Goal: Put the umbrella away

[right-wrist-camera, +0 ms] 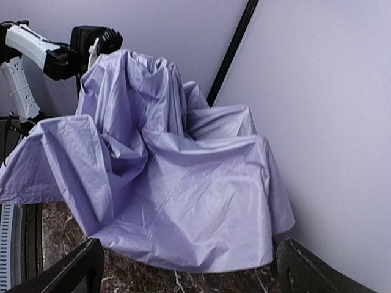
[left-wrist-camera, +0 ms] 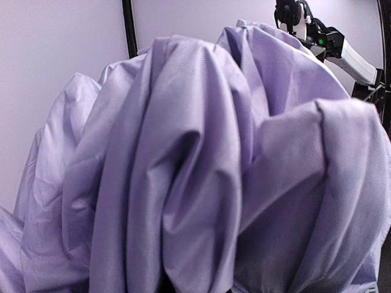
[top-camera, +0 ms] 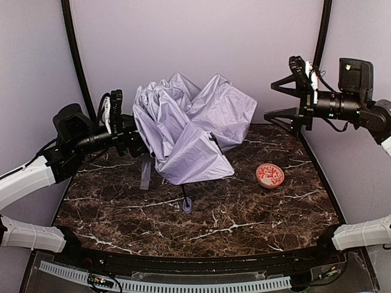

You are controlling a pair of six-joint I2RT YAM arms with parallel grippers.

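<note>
The umbrella (top-camera: 189, 131) is held half-collapsed above the marbled bench (top-camera: 244, 213) by the left gripper, its lavender fabric hanging in loose folds. The thin black shaft (top-camera: 183, 192) pokes out from under the front hem, and the small handle (top-camera: 187, 204) rests on the bench nearer the arms. The left arm (top-camera: 79, 143) reaches in from the side until it touches the fabric. The left jaws are buried in the folds, and its wrist view shows only cloth, so I cannot tell whether they are spread or pinching. The right arm (top-camera: 342, 104) hangs high at the right, well apart from the umbrella. The right jaws are spread wide and empty, with dark fingers (right-wrist-camera: 73, 268) at each lower corner of the wrist view. A red-patterned bowl (top-camera: 269, 175) stands on the bench just right of the fabric's edge, between the umbrella and the right arm.
</note>
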